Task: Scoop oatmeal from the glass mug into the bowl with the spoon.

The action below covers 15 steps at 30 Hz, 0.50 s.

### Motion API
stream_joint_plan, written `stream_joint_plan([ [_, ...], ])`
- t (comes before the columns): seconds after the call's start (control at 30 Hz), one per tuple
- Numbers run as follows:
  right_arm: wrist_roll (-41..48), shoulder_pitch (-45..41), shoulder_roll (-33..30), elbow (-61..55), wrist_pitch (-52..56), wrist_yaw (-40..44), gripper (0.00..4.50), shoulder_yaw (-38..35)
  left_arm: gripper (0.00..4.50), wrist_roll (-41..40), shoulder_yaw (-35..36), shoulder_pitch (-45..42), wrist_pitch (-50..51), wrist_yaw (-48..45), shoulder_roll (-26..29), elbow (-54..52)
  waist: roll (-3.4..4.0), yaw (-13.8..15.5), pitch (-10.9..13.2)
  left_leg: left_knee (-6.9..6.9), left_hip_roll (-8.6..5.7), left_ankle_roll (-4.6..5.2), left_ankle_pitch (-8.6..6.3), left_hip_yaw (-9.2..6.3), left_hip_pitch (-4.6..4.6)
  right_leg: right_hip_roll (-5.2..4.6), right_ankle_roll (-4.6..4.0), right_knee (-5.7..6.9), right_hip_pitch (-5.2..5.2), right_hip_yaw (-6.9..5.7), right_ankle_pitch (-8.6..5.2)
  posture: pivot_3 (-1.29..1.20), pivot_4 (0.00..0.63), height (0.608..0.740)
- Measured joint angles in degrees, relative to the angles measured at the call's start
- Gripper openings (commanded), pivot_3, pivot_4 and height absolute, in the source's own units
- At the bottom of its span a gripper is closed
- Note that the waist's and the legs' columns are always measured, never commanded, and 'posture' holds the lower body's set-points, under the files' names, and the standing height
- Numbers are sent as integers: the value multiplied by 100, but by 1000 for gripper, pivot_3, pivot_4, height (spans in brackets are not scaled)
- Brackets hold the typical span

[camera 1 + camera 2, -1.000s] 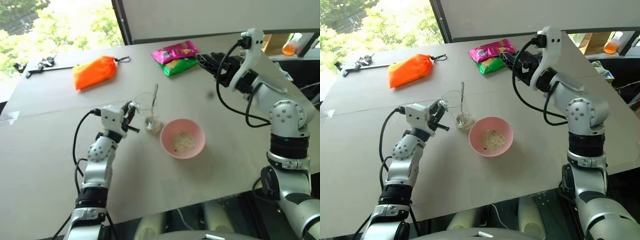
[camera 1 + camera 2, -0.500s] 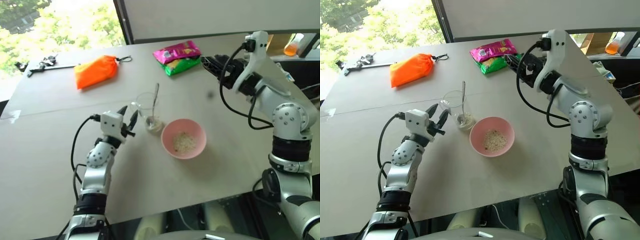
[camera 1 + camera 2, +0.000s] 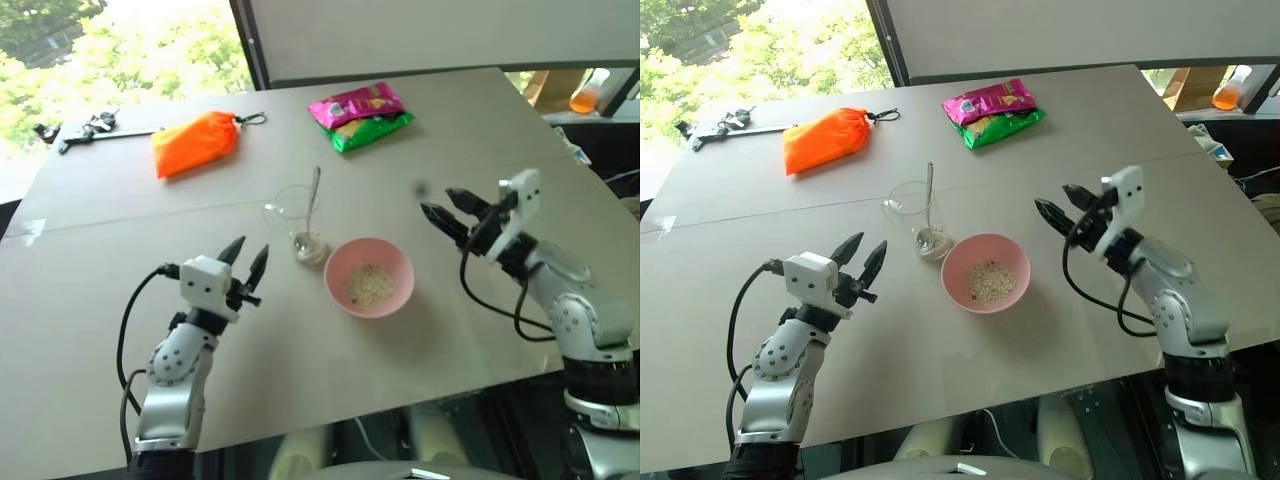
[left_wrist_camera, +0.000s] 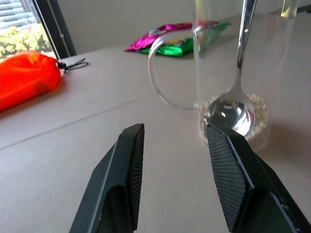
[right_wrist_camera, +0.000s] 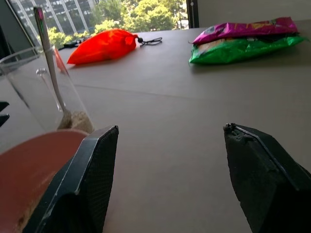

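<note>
Mid-worktop, pale oatmeal flakes (image 3: 369,286) already lay in the round pink plastic bowl (image 3: 343,268), some remained in the clear glass mug (image 3: 291,208) holding the slender silver spoon (image 3: 311,200); both tools, left (image 3: 245,262) and right (image 3: 446,209), stood open, empty.

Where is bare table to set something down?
Bare: the near strip of the grey table in front of the round pink plastic bowl, and the stretch behind the open right gripper. Crowded: the clear glass mug beside the bowl.

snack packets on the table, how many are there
2: a shiny pink foil snack packet at the far side of the grey table, and a green foil snack packet lying against its near edge, partly tucked under it. More could be hidden beneath.
</note>
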Motion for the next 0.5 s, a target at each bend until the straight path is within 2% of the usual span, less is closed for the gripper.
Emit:
stream_joint_plan([
  [0.1,-216,647,-145,156,-498,502,3478,5,2057,-126,120,411,201,-204,195,-174,0,0,2,3,1,18,-11,0,9,0,0,7,8,-2,1,0,150,740],
  [0.2,-483,1170,-298,452,-1236,1082,3478,10,2057,-382,142,852,445,-497,432,-670,12,-1,13,-4,9,33,-24,-2,99,-1,-2,-22,112,-4,-2,0,150,740],
  [0.27,-627,1334,-400,732,-1610,1388,3478,6,2057,-425,173,1150,502,-657,522,-763,26,-14,22,-5,17,40,-28,2,130,3,-21,-52,153,-16,-15,0,150,740],
  [0.5,-699,1311,-472,1177,-2063,1761,3478,-11,2057,-369,172,1384,539,-801,547,-763,19,27,26,-5,18,41,-28,-4,138,2,0,-59,167,-27,-1,0,150,740],
])
